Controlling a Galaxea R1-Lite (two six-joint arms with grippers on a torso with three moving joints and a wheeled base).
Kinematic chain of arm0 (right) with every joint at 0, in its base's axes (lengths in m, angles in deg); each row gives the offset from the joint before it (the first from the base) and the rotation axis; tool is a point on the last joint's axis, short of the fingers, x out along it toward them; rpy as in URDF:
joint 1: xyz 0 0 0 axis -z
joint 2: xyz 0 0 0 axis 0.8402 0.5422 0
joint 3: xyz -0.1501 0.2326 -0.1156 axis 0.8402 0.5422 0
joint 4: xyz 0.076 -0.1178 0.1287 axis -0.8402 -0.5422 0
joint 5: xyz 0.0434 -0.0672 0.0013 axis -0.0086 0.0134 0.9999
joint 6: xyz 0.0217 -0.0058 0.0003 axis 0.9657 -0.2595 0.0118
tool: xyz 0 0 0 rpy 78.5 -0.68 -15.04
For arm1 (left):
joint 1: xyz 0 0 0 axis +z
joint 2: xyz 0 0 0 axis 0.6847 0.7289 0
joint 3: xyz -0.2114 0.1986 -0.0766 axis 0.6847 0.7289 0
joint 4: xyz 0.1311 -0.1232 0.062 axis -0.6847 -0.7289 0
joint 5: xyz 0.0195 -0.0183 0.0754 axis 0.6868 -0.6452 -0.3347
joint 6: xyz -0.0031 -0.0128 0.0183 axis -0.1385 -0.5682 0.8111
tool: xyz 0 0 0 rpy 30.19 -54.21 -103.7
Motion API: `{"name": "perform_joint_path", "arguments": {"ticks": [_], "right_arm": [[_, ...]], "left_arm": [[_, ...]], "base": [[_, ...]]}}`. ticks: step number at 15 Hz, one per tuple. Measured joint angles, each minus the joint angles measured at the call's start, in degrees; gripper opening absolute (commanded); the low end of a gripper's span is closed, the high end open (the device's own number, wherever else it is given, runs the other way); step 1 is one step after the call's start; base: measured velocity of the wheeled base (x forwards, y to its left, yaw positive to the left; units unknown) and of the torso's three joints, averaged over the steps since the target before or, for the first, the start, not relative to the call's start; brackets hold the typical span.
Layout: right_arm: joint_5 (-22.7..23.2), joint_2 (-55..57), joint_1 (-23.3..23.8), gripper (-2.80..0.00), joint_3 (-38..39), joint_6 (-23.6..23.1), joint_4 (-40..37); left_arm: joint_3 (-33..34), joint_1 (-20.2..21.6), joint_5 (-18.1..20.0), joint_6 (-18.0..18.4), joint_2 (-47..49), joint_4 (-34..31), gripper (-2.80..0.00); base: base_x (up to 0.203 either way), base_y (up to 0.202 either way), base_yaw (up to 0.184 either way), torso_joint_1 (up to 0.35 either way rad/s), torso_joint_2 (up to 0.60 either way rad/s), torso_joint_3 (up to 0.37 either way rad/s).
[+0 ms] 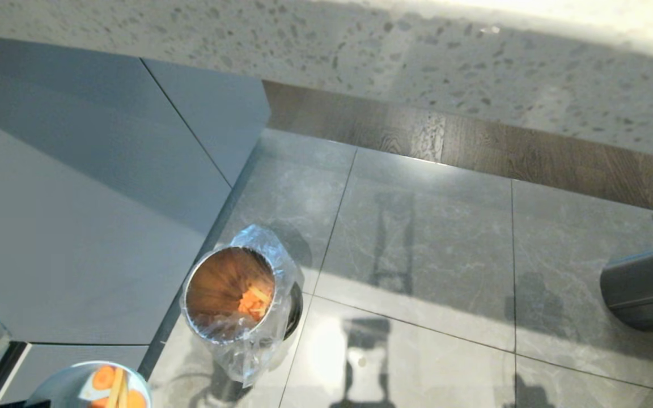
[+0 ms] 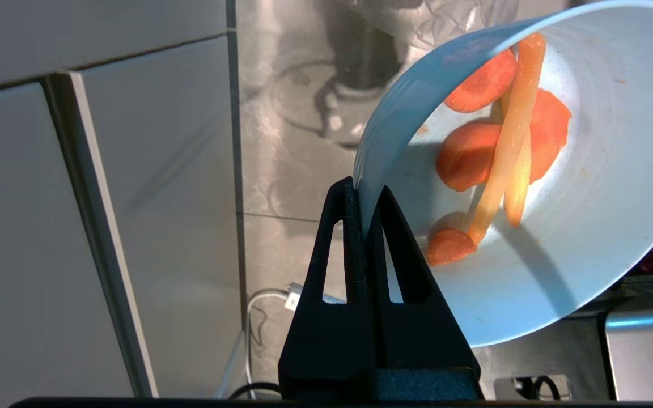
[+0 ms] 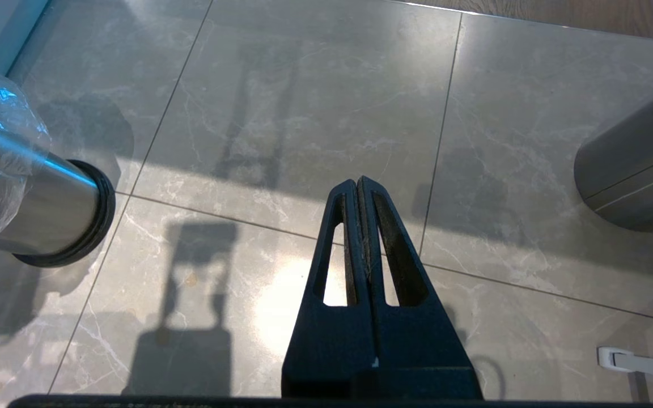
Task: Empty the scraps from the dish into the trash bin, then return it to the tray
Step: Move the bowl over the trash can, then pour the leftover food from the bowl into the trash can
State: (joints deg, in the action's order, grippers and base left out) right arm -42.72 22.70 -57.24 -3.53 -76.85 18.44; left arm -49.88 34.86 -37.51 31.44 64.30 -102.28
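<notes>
Light-blue dish [image 2: 587,238], scraps [image 2: 502,147] inside, pinched by left claw [image 2: 367,195].

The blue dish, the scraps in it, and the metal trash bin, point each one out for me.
dish [image 2: 604,226]: left wrist view, pale inner wall.
scraps [image 2: 462,156]: left wrist view, an orange slice inside the dish.
trash bin [image 1: 221,277]: head view, brownish inner wall.

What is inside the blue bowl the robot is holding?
The dish, pinched by its rim in the left gripper, holds the scraps: round orange slices and pale yellowish sticks. The sticks lie across some slices, so parts of those slices are covered.
</notes>
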Motion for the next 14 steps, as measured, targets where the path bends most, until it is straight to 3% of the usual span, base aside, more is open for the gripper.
{"name": "perform_joint_path", "arguments": {"ticks": [8, 11, 14], "right_arm": [[-0.02, 0.00, 0.00, -2.80, 0.00, -0.01, 0.00], [-0.01, 0.00, 0.00, -2.80, 0.00, 0.01, 0.00], [-0.02, 0.00, 0.00, -2.80, 0.00, 0.01, 0.00]], "left_arm": [[0.17, -0.02, -6.26, 4.03, 2.55, 5.18, -2.80], [-0.02, -0.20, -9.90, 6.83, 4.77, 9.29, -2.80], [0.39, -0.24, -10.12, 9.13, 7.71, 16.25, -2.80]], "base": [[0.000, 0.000, 0.000, 0.000, 0.00, 0.000], [0.000, 0.000, 0.000, 0.000, 0.00, 0.000], [0.000, 0.000, 0.000, 0.000, 0.00, 0.000]]}}
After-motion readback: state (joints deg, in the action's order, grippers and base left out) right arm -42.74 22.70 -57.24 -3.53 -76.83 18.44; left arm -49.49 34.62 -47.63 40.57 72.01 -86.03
